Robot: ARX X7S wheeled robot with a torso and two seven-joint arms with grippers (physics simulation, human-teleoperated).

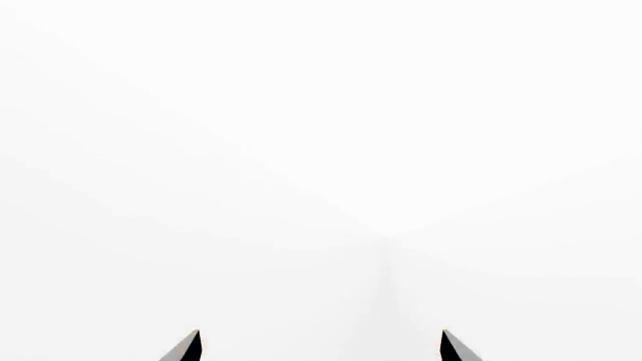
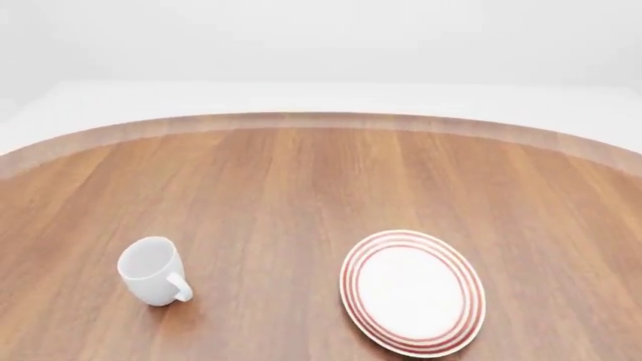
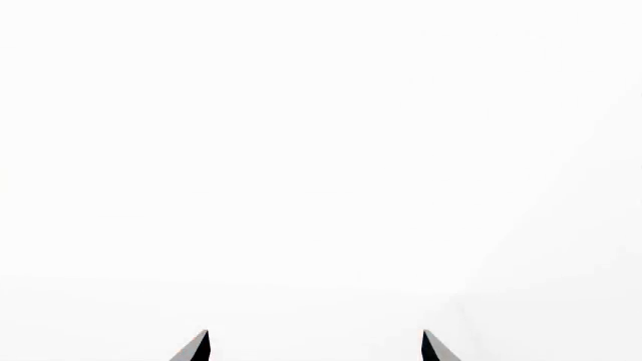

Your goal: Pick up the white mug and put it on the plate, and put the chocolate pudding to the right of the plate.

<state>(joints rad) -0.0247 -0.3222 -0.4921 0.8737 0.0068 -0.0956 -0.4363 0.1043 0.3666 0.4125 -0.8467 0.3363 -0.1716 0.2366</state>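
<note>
The white mug (image 2: pixel 153 271) stands upright on the wooden table at the near left of the head view, its handle turned toward the near right. A round plate (image 2: pixel 413 292) with red rings lies flat at the near right, apart from the mug. The chocolate pudding is out of view. Neither arm shows in the head view. My left gripper (image 1: pixel 321 344) is open, its two dark fingertips far apart against blank white. In the right wrist view my right gripper (image 3: pixel 315 344) is open too, and only white background lies beyond it.
The round wooden table (image 2: pixel 301 180) curves away at the back, its far edge meeting a white floor and wall. Both wrist views face plain white surroundings.
</note>
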